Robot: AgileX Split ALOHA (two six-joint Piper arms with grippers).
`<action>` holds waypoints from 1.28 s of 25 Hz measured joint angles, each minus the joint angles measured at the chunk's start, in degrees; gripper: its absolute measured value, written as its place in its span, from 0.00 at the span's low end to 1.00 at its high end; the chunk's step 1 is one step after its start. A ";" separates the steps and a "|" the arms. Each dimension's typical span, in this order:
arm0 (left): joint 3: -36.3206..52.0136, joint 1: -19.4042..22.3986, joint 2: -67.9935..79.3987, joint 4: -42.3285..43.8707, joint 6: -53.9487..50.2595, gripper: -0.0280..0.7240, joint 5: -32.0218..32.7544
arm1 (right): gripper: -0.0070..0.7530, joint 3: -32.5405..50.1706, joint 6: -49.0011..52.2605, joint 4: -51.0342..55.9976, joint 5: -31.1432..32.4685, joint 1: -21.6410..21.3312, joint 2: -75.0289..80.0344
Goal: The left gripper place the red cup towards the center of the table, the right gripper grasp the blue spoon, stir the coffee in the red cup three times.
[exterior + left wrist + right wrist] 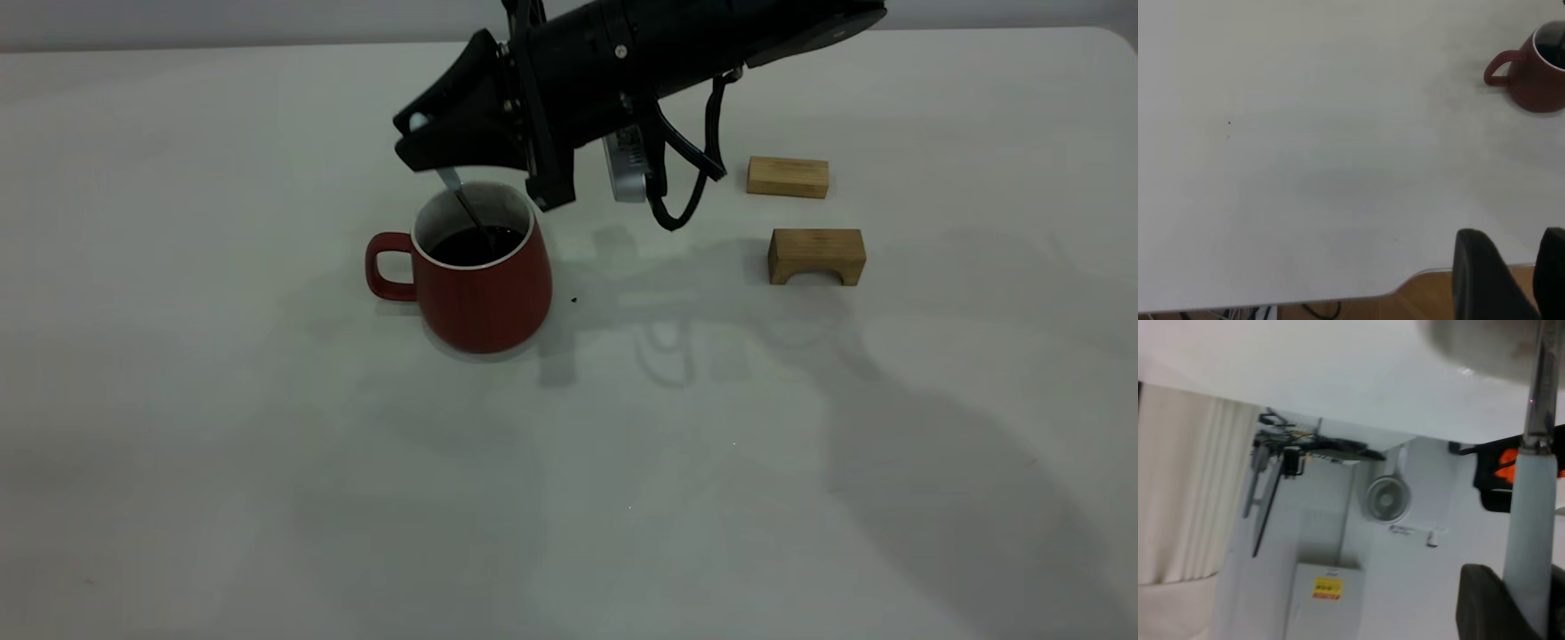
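Observation:
The red cup stands upright left of the middle of the table, its handle pointing left. Dark coffee fills it. My right gripper hangs just above the cup's rim, shut on the blue spoon. The spoon slants down, its metal end dipped in the coffee. In the right wrist view the spoon's pale handle is pinched in the right gripper. My left gripper is outside the exterior view. It hovers over the table's edge, open and empty, far from the red cup.
Two wooden blocks lie right of the cup: a flat one farther back and an arch-shaped one nearer. A tiny dark speck sits beside the cup. The right arm reaches in from the back right.

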 joint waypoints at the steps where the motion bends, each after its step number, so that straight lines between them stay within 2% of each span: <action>1: 0.00 0.00 0.00 0.00 0.00 0.40 0.00 | 0.20 0.00 -0.02 -0.53 0.00 0.00 0.13; 7: 0.00 0.00 0.00 0.00 0.00 0.40 0.00 | 0.20 0.26 -0.02 -1.76 0.00 0.00 0.32; 9: 0.00 0.00 0.00 0.00 0.00 0.40 0.00 | 0.24 0.31 -0.02 -2.10 0.00 0.00 0.32; 15: 0.00 0.00 0.00 0.00 0.00 0.40 0.00 | 0.54 0.31 -0.02 -7.39 0.39 0.00 0.25; 18: 0.00 0.00 0.00 0.00 0.05 0.40 0.00 | 0.63 0.38 -0.02 -13.00 0.28 0.00 -1.50; 21: 0.00 0.00 0.00 0.00 0.05 0.40 0.00 | 0.65 0.38 -0.02 -20.66 0.28 0.00 -6.30; 29: 0.00 0.00 0.00 0.00 0.05 0.40 0.00 | 0.66 0.38 -0.02 -51.36 3.82 0.00 -26.29; 32: 0.00 0.00 0.00 0.00 0.05 0.40 0.00 | 0.66 0.38 -0.02 -57.03 5.71 0.00 -35.20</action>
